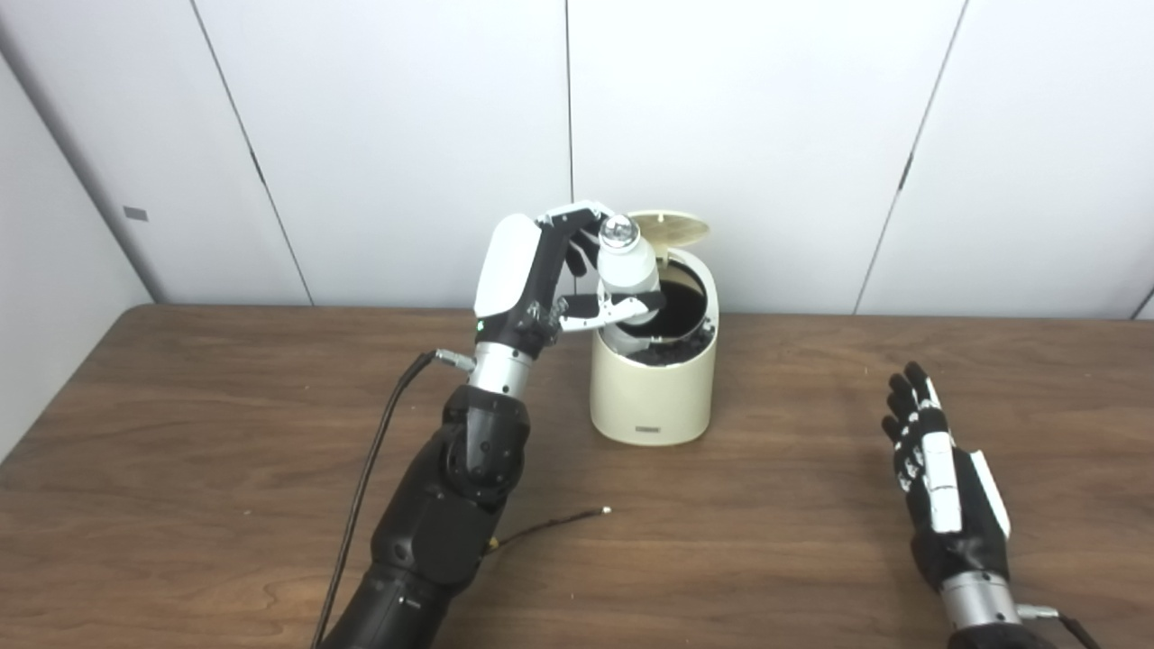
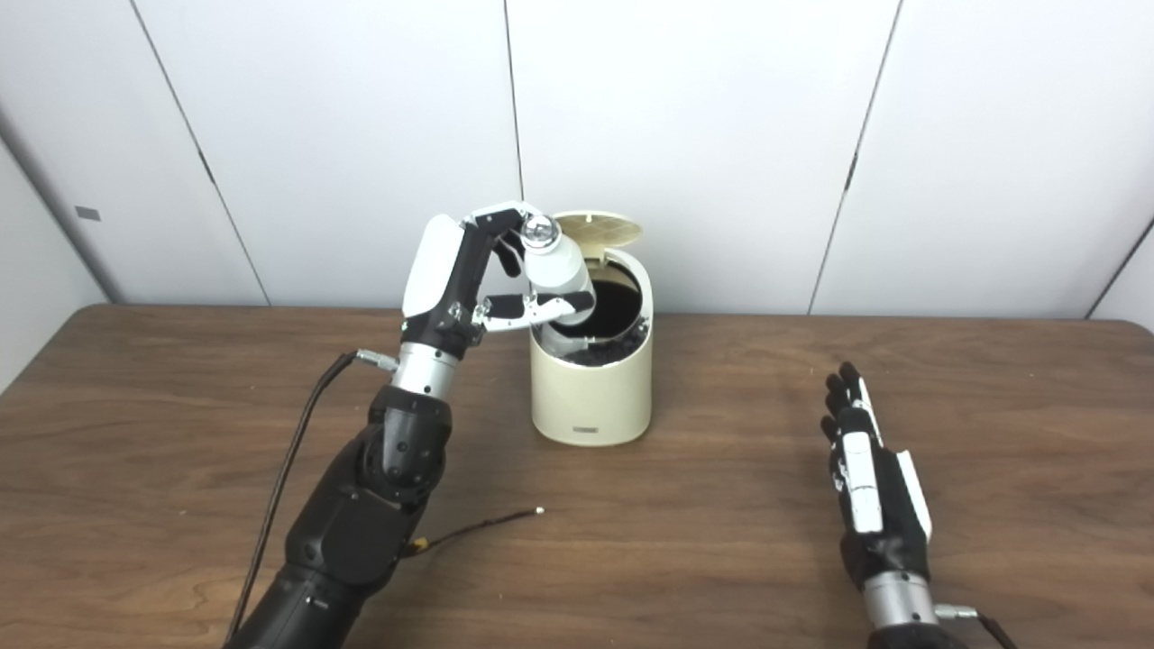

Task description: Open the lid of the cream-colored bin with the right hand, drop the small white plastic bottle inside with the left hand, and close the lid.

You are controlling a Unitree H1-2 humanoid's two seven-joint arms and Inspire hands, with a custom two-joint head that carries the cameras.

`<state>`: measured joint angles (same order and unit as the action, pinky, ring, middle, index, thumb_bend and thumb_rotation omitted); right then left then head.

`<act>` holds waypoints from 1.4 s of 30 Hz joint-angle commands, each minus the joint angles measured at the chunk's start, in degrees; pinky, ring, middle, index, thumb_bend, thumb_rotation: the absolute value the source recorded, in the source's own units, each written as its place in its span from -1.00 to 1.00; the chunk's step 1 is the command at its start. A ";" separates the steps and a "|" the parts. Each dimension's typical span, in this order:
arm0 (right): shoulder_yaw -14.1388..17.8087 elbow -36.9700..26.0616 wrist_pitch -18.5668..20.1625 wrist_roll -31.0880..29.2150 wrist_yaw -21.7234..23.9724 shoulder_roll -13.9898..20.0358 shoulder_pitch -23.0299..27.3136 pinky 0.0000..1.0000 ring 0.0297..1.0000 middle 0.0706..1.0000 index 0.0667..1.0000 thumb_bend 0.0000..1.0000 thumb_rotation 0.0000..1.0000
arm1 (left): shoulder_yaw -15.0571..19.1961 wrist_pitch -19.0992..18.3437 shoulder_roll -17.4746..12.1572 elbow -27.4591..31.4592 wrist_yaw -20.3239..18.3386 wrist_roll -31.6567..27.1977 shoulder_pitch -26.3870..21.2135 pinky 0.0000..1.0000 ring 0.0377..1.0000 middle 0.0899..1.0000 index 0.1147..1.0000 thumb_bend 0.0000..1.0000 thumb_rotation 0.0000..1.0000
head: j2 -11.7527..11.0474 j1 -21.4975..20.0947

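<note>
While the right hand [image 1: 942, 482] hovers on edge and empty near the front right corner of the surface [image 1: 225, 451], fingers spread and pointing toward the far edge, a thin loose wire [image 1: 550, 525] lies toward the front, just right of the left forearm. Farther back, about midway along the far edge, stands the cream-colored bin [image 1: 654, 379], its lid [image 1: 669, 227] tipped up at the back and the dark opening exposed. The left hand [image 1: 541, 275] is raised at the bin's left side, fingers and thumb pinching the small white plastic bottle [image 1: 627, 266] around its body, with the shiny cap [image 1: 618, 232] upward and the base hanging over, or just inside, the opening. I judge the bottle light, stiff and smooth-walled, so it could slip or twist in a loose pinch; a hold around the middle of the body, as now, looks soundest. The bin itself seems light enough to shift if knocked.
</note>
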<state>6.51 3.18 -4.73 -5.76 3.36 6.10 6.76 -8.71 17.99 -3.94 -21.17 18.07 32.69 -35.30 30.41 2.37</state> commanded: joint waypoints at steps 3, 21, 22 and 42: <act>-0.46 2.07 -1.86 -0.38 -0.21 -1.24 -0.51 1.00 1.00 0.96 0.99 0.25 0.93 | -0.10 2.29 0.06 0.03 1.70 -0.06 -3.28 -0.34 -0.18 -0.10 -0.13 -0.05 -1.00 | 0.12 -0.11; -0.44 1.21 -0.34 -0.52 0.39 -0.22 -0.64 1.00 1.00 0.86 0.97 0.35 0.85 | -1.62 -5.43 -1.17 3.17 -2.41 3.49 -2.24 -0.09 -0.18 -0.01 -0.13 0.00 -1.00 | 0.46 -0.13; -0.40 1.30 -0.44 -0.58 0.41 -0.19 -0.64 1.00 1.00 0.86 0.97 0.37 0.84 | -1.69 -6.12 -1.18 3.44 -2.86 3.45 -2.16 -0.05 -0.05 -0.03 -0.15 0.02 -1.00 | 0.49 -0.06; -0.68 1.86 -0.43 -0.29 0.51 0.04 -0.45 1.00 1.00 0.85 0.98 0.33 0.88 | -1.40 -6.43 -1.11 4.20 -3.43 1.22 -2.03 0.09 0.18 0.24 -0.14 0.04 -0.92 | 0.53 -0.01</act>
<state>6.17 3.15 -4.46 -5.67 3.68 6.49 6.80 -10.51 10.11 -4.66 -18.54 13.61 34.60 -34.83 30.94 2.29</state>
